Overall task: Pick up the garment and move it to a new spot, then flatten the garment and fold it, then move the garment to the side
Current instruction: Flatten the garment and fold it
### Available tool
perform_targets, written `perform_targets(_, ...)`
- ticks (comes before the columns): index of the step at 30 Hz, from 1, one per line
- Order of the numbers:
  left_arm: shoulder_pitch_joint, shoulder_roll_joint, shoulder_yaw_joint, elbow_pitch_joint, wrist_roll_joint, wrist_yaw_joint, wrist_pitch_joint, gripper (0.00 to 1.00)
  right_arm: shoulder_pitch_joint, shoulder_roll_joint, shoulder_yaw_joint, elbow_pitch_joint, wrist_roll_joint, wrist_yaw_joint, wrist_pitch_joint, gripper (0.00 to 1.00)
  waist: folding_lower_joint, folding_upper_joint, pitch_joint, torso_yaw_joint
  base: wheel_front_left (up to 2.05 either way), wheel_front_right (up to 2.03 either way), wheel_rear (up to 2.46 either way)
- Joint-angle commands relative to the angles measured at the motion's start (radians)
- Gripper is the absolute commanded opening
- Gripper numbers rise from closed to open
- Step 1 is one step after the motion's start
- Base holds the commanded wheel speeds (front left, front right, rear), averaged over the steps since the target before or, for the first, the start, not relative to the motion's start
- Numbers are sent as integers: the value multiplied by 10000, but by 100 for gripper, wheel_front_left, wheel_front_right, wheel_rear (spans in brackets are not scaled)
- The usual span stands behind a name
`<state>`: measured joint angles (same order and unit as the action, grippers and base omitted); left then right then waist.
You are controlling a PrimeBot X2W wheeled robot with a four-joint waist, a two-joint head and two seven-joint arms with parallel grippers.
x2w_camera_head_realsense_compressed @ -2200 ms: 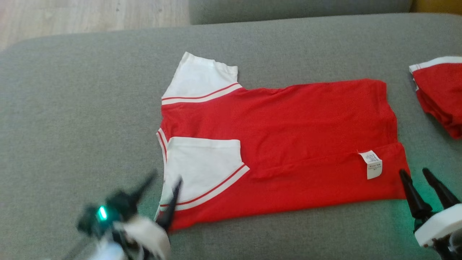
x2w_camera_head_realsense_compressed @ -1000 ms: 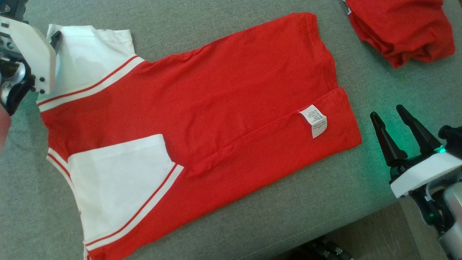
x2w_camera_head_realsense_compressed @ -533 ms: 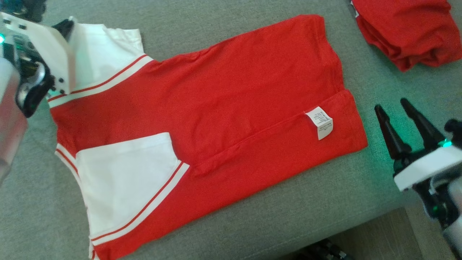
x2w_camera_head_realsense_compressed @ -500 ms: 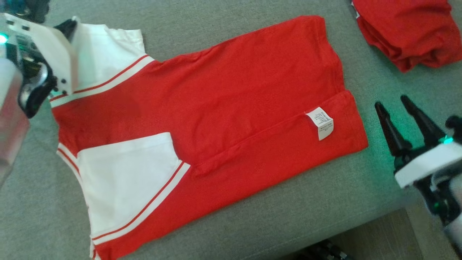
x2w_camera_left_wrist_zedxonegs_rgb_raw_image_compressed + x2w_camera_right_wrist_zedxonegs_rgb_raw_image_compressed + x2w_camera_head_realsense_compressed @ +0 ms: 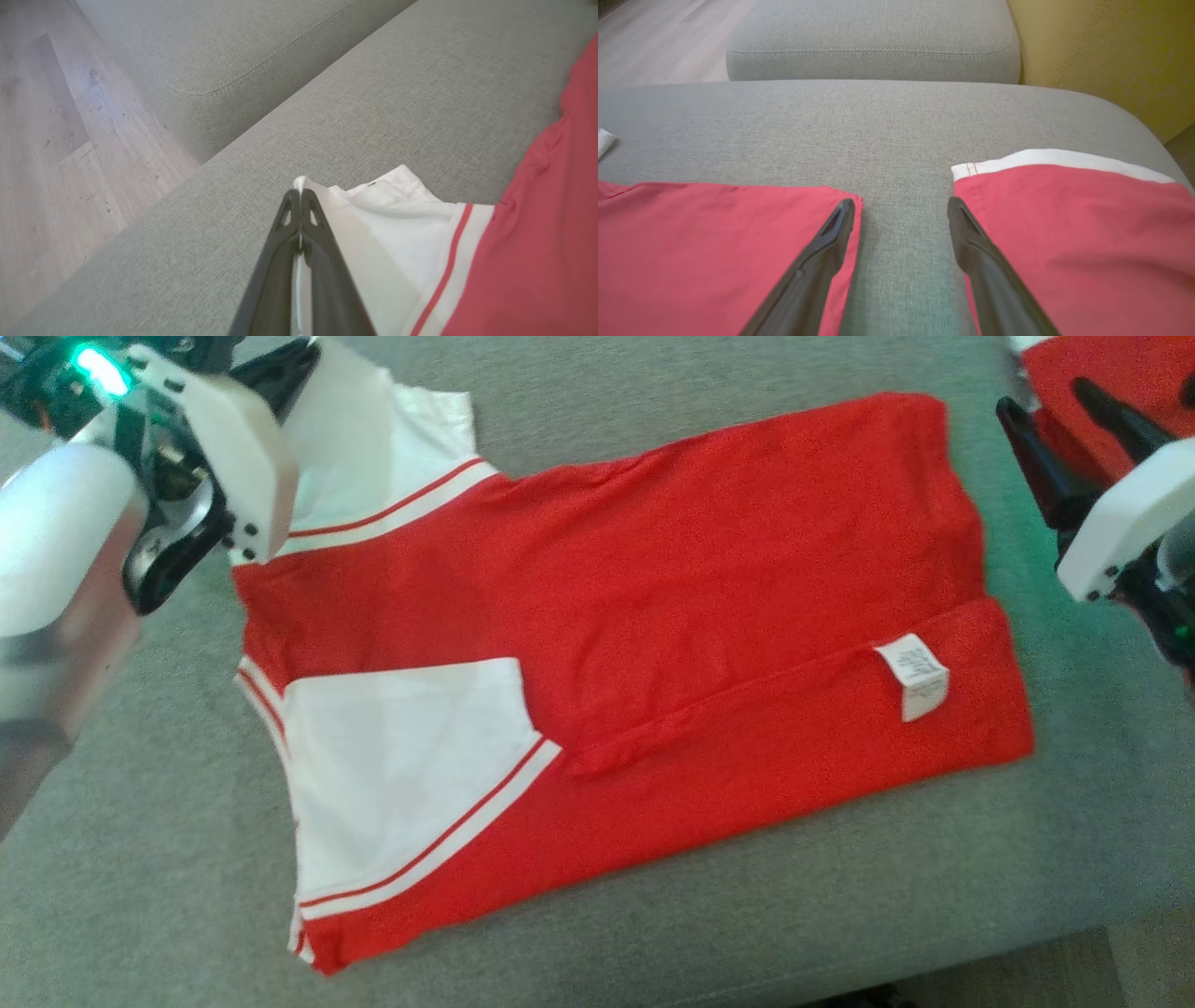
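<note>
My left pincer (image 5: 300, 196): clamped on white sleeve (image 5: 397, 219) of soft, limp red-and-white cotton shirt (image 5: 653, 588) | my right pincer (image 5: 901, 201): apart, hem corner (image 5: 831, 193) at one fingertip; pinch there.

Grey fabric cushion (image 5: 896, 116), second grey cushion (image 5: 868, 46) beyond, pale wood-plank floor (image 5: 46, 140), yellow upholstery (image 5: 1101, 56) alongside.

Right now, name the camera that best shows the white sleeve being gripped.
Left wrist view: close up, the left tool pinches the white sleeve at its edge. The head view has that sleeve partly behind the tool. The right wrist view faces the shirt's red hem.
</note>
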<state>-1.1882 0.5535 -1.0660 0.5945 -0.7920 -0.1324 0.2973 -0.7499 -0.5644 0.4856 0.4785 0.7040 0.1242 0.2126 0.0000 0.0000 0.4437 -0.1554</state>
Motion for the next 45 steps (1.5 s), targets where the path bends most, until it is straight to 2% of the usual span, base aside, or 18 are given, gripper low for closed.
perform_targets(1, -669, 228, 215, -265, -63, 18, -127, 0, -225, -140, 184, 186, 2, 65, 47, 100, 0, 0, 179, 323, 0, 0, 0)
perform_targets(8, -1144, 163, -543, -371, -251, 18, -469, 0, -1273, 69, 1238, 1715, 322, 65, 47, 100, 0, 0, 312, 744, 0, 0, 0)
perform_targets(14, -1350, 201, -1012, -256, -514, 18, -644, 0, -1617, 140, 2282, 2410, 609, 65, -115, 100, 0, 0, 310, 836, 0, 0, 0)
perform_targets(17, -1436, 186, -1195, -164, -647, 18, -723, 0, -1786, 111, 2698, 2647, 776, 65, -253, 76, 0, 0, 314, 870, 0, 0, 0)
perform_targets(18, -1466, 177, -1254, -138, -685, 18, -748, 0, -1851, 101, 2816, 2720, 844, 65, -296, 72, 0, 0, 321, 882, 0, 0, 0)
perform_targets(19, -1466, 177, -1254, -138, -685, 18, -748, 0, -1851, 101, 2816, 2720, 844, 65, -296, 72, 0, 0, 321, 882, 0, 0, 0)
perform_targets(20, -1498, 169, -1308, -112, -722, 18, -773, 0, -1929, 85, 2942, 2784, 891, 65, -351, 66, 0, 0, 328, 893, 0, 0, 0)
perform_targets(23, -1588, 150, -1461, -47, -769, 18, -907, 0, -2134, 29, 3346, 2972, 999, 65, -455, 30, 0, 0, 340, 934, 0, 0, 0)
perform_targets(24, -1613, 145, -1505, -23, -766, 18, -981, 0, -2191, 16, 3466, 3037, 1056, 65, -474, 1, 0, 0, 337, 952, 0, 0, 0)
perform_targets(29, -1700, 147, -1648, 170, -695, 18, -1544, 0, -2436, -47, 3915, 3230, 1444, 65, -611, 0, 0, 0, 265, 1023, 0, 0, 0)
perform_targets(34, -1821, 144, -1618, 532, -502, 18, -2609, 0, -2803, -154, 4005, 3376, 1722, 65, -1434, 0, 0, 0, 137, 1049, 0, 0, 0)
perform_targets(40, -1961, -157, -880, 993, -1066, 48, -3796, 0, -3049, -325, 3748, 3442, 2527, 65, -2229, 0, 0, 0, -64, 1112, 0, 0, 0)
perform_targets(45, -1835, -212, -644, 1096, -1474, 36, -4190, 0, -2795, -756, 3647, 3171, 3229, 65, -2601, 0, 0, 0, -299, 1207, 0, 0, 0)
